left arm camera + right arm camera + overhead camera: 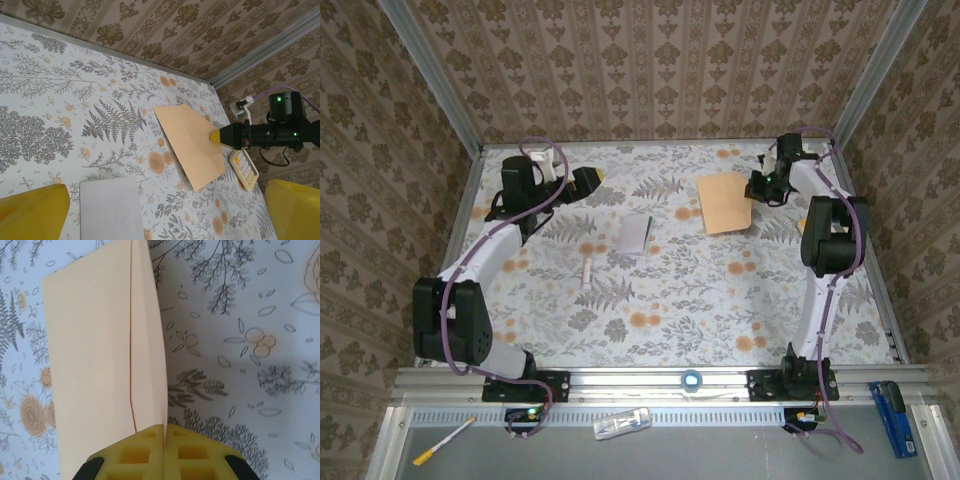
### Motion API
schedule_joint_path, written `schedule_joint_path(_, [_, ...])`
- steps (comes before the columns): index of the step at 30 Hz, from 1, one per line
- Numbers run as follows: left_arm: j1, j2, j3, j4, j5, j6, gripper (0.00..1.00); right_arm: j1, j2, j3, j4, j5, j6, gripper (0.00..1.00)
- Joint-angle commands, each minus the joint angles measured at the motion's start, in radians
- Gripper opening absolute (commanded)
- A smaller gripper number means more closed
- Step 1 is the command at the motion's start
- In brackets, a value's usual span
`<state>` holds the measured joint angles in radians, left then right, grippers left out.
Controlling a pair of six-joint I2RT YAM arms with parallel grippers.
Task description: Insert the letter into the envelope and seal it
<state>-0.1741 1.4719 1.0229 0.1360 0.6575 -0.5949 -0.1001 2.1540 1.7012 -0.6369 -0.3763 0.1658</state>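
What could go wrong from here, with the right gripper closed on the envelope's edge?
1. The right gripper pinches only a thin edge of the envelope; it may slip out or crease when lifted.
2. The calculator lies close beside the envelope, so dragging the envelope could bump it.
3. The letter lies flat on the tablecloth, apart from the envelope; the open left gripper may struggle to get under it.

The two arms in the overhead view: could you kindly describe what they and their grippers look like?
Both the left arm and the right arm have white links with bulky black joint housings, and a thin purple cable runs along each. The left gripper and the right gripper have yellow fingers; the right one's show square moulded pockets.
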Motion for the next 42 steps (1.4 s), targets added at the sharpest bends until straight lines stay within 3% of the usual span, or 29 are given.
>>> schedule_joint_path(1, [0.005,-0.036,-0.017,0.036,0.013,-0.017,1.00,0.031,-0.089,-0.082,0.055,-0.017,0.063,0.03])
schedule_joint_path(25, [0.003,-0.121,-0.049,-0.019,0.035,-0.004,1.00,0.269,-0.581,-0.753,0.349,0.200,0.337,0.03])
schedule_joint_path(42, [-0.027,-0.150,-0.078,-0.012,0.023,-0.022,1.00,0.349,-0.658,-0.860,0.373,0.256,0.401,0.03])
